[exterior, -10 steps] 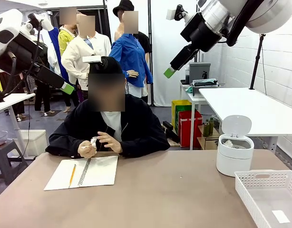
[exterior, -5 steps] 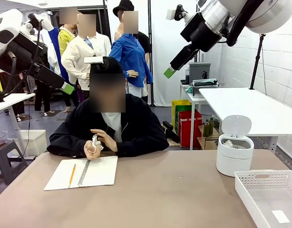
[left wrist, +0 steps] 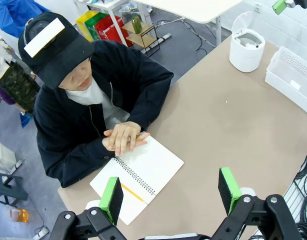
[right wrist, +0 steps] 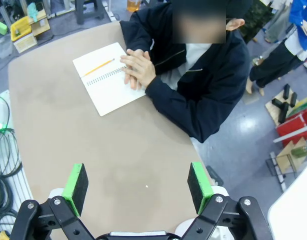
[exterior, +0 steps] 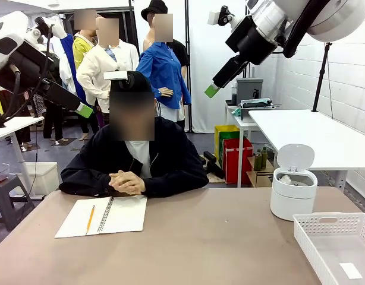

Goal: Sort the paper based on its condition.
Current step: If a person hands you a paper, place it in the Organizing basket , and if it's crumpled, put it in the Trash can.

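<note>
The person's hands [exterior: 126, 181], working a crumpled paper a moment ago, now lie clasped beside the spiral notebook [exterior: 120, 214], the paper probably hidden inside. Nothing is offered to sort yet: left gripper [left wrist: 170, 192] and right gripper [right wrist: 137, 187] hover wide open, empty.

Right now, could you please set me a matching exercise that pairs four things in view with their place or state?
Things:
1. pencil
2. white bin
3. white basket
4. person's hands

Places or states:
A. lid raised
B. clasped together at the far edge of the table
C. lying on the open notebook
D. at the near right corner, with a small slip inside

Pairs: 1-C, 2-A, 3-D, 4-B
</note>
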Robot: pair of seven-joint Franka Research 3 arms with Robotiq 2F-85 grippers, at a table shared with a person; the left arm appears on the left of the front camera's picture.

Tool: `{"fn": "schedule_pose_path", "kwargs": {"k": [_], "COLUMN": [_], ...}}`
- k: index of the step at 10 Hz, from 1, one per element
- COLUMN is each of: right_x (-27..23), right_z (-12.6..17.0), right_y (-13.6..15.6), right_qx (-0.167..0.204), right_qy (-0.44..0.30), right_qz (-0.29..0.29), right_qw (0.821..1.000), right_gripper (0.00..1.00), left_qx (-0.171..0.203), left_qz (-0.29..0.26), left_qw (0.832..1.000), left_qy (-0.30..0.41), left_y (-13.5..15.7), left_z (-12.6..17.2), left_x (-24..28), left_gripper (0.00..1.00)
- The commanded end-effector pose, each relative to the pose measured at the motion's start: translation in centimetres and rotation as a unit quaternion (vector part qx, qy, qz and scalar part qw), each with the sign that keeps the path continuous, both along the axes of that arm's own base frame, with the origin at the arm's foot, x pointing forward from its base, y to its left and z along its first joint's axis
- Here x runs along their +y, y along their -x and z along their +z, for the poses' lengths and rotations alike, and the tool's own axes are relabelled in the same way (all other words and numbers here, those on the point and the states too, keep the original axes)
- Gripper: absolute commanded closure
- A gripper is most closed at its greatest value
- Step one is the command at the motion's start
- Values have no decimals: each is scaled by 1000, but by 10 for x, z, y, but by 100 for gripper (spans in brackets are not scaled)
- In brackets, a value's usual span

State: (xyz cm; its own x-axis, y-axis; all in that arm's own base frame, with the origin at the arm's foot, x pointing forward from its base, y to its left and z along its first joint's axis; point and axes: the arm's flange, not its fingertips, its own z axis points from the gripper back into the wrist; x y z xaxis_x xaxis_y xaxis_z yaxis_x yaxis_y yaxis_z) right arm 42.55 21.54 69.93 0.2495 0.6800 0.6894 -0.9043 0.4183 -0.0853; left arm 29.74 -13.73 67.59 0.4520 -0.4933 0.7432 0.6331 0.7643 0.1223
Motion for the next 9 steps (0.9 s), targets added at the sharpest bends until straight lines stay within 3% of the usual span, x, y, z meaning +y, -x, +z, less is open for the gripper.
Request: {"fn": "schedule_pose_path", "kwargs": {"k": [1,9], "right_x": [1,1], "right_z": [0,0], "right_y": [0,0], "right_qx": [0,0], "right_qy": [1,1], "right_qz": [0,0], "right_qw": [1000,1000], "right_gripper": [0,0], "left_qx": [-1,-1], "left_qz": [-1,-1], "left_qw": [1000,1000], "left_qy": [4,4], "left_y": [0,0], "left_z": [0,0], "left_x": [1,1], "left_gripper": [0,0]}}
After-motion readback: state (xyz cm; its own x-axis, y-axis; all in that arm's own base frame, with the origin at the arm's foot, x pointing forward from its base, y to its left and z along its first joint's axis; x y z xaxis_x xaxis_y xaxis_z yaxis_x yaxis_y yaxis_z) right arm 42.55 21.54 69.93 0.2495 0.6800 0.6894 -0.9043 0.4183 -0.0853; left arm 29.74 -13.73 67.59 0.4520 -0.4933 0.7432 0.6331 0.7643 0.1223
